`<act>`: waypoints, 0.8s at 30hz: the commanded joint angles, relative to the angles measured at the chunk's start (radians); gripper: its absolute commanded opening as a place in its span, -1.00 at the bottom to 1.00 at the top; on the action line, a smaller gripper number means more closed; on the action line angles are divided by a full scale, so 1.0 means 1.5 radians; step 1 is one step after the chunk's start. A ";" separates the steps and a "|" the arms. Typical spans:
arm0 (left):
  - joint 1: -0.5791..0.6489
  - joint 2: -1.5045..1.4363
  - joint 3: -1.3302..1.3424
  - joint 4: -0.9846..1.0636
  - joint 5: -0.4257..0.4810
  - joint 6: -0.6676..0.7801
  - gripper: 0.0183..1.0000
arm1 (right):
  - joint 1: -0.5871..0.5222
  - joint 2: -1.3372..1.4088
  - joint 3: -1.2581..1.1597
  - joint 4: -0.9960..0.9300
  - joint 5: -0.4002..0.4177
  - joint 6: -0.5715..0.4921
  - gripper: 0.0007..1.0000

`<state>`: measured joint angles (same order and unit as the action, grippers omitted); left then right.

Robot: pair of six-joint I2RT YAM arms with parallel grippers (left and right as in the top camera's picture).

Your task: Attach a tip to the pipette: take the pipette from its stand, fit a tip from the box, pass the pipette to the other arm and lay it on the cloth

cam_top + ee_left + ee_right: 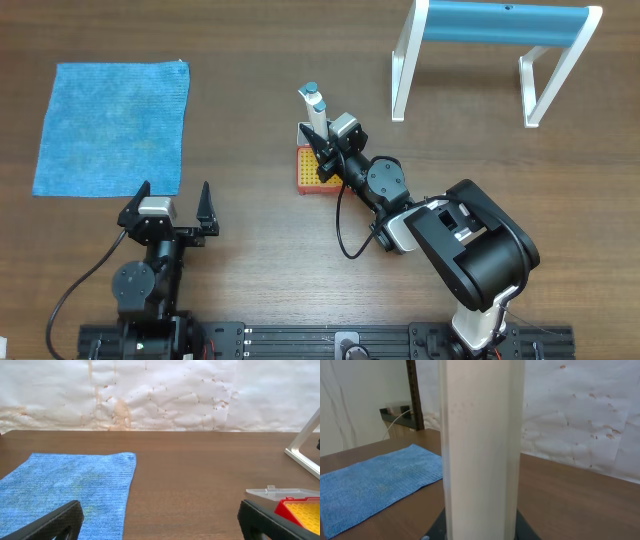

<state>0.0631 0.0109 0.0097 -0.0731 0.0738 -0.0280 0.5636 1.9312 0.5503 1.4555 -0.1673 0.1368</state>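
Pipette [314, 104]: one, clamped in right hand [319, 137], perhaps over tip box [307, 172]; left hand [175, 190] apart.

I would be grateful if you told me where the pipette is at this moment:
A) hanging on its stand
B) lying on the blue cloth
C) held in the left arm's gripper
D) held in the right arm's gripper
D: the right gripper is shut on the upright pipette by the tip box, while the left gripper stands open near the cloth.
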 commanded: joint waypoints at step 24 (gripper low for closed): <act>0.003 -0.005 -0.003 -0.001 -0.009 -0.001 0.99 | 0.002 0.046 -0.041 0.005 -0.001 -0.031 -0.84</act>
<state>0.0631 0.0109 0.0097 -0.0731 0.0738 -0.0280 0.5648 1.9541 0.5381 1.4982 -0.1669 0.1192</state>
